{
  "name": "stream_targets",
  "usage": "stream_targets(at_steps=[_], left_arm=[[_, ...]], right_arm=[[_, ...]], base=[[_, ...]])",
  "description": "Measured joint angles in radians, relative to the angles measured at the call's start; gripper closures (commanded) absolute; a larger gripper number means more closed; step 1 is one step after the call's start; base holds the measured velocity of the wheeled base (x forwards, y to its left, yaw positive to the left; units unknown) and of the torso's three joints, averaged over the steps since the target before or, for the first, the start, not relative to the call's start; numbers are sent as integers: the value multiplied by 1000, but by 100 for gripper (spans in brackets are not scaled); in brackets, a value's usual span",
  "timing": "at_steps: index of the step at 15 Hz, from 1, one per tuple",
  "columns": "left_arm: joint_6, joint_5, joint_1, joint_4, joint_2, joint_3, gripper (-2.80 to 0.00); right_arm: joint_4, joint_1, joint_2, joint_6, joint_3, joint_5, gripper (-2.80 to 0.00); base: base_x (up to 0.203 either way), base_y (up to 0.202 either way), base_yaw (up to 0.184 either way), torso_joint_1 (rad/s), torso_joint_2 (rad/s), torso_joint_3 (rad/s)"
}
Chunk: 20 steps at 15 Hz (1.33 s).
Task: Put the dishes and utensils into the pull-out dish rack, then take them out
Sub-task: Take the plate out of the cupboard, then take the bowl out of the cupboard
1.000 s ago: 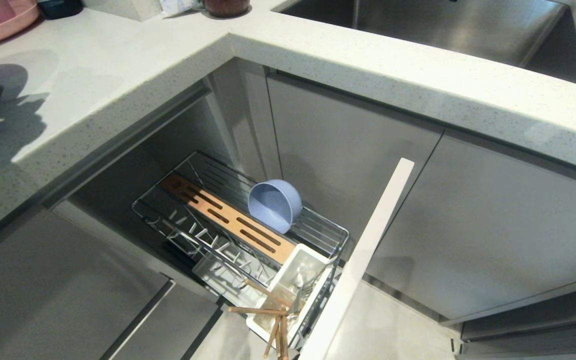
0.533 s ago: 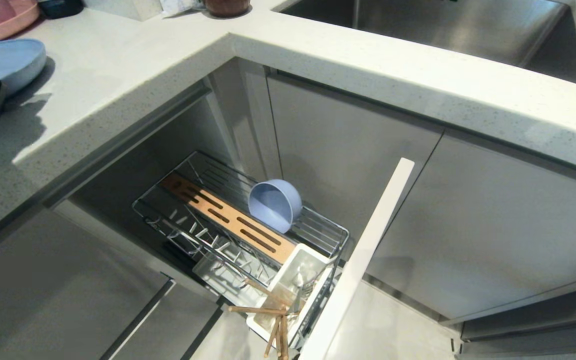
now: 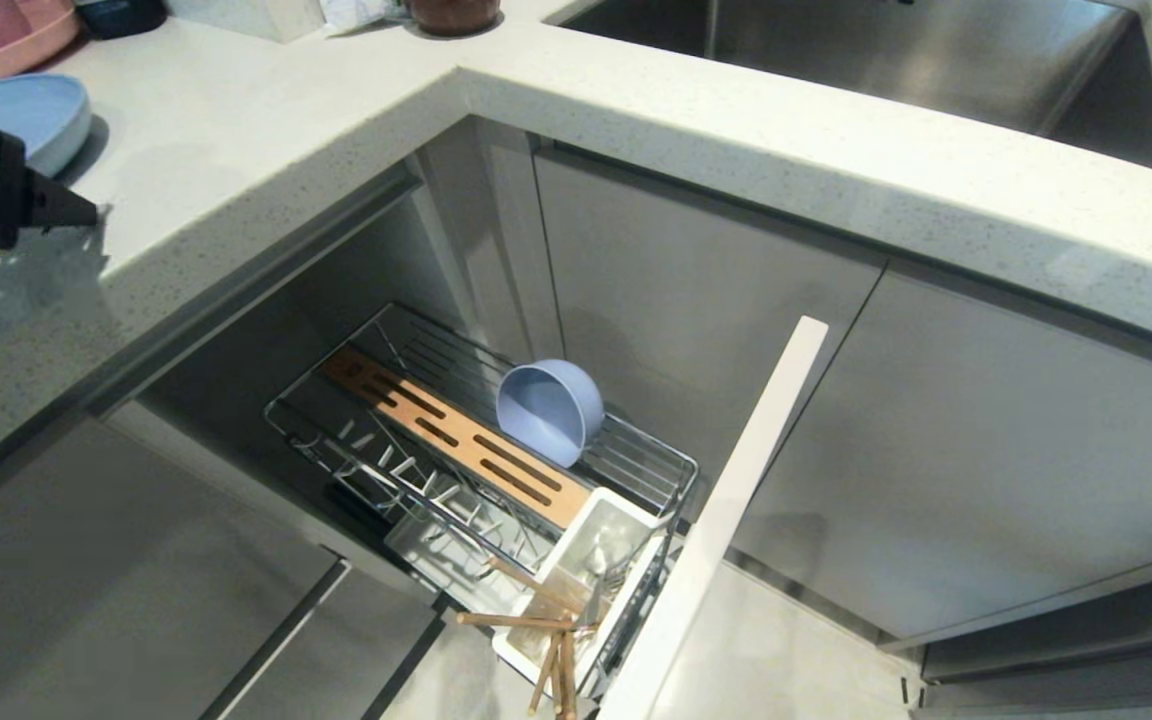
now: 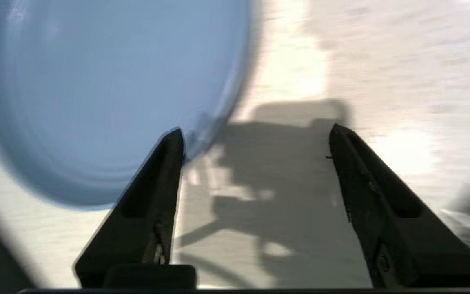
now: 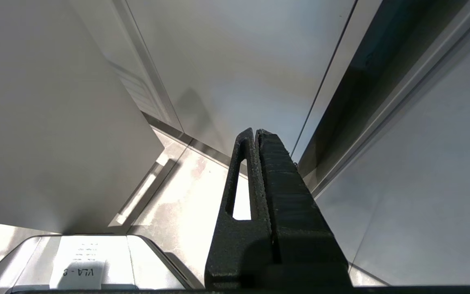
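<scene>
while the light-blue bowl (image 3: 550, 408) and chopsticks (image 3: 546, 630) sit in the pull-out dish rack (image 3: 476, 470), the light-blue plate (image 3: 21, 115) lies on the surface (image 3: 236, 130): unloading seems just begun. left pincer (image 4: 255, 141) spread, empty, beside the plate. right pincer (image 5: 256, 134) pressed together, parked.

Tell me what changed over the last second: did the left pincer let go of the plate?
Yes. The plate, seen only as an edge at the head view's left a second ago, now lies flat on the counter. The left pincer has opened and backed off beside it, holding nothing. The bowl, chopsticks and rack are unchanged; the right pincer is shut.
</scene>
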Motion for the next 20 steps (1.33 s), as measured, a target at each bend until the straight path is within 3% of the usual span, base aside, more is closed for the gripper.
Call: stream_targets(at_steps=[1,2,5,7,8,12,14,17,20], left_arm=[[-63,-42,-20,6,-14,2,-280],[-135,-79,-38,6,-27,3,0],[-389,-202,-99,-2,-72,8,0],[-537,-234,-144,-4,-98,11,0],[-581,-236,-156,-7,-108,11,0],[-596,-192,-163,-17,-134,10,0],[-611,-102,-161,-58,-142,12,0],[-701,-62,-167,-175,-164,11,0],[-812,-62,-232,-213,-171,11,0]], right_arm=[[0,0,0,0,0,0,0],[0,0,0,0,0,0,0],[0,0,0,0,0,0,0],[0,0,0,0,0,0,0],[0,0,0,0,0,0,0],[0,0,0,0,0,0,0],[0,0,0,0,0,0,0],[0,0,0,0,0,0,0],[0,0,0,0,0,0,0]], base=[[0,0,0,0,0,0],[0,0,0,0,0,0],[0,0,0,0,0,0],[0,0,0,0,0,0],[0,0,0,0,0,0],[0,0,0,0,0,0],[0,0,0,0,0,0],[0,0,0,0,0,0],[0,0,0,0,0,0]])
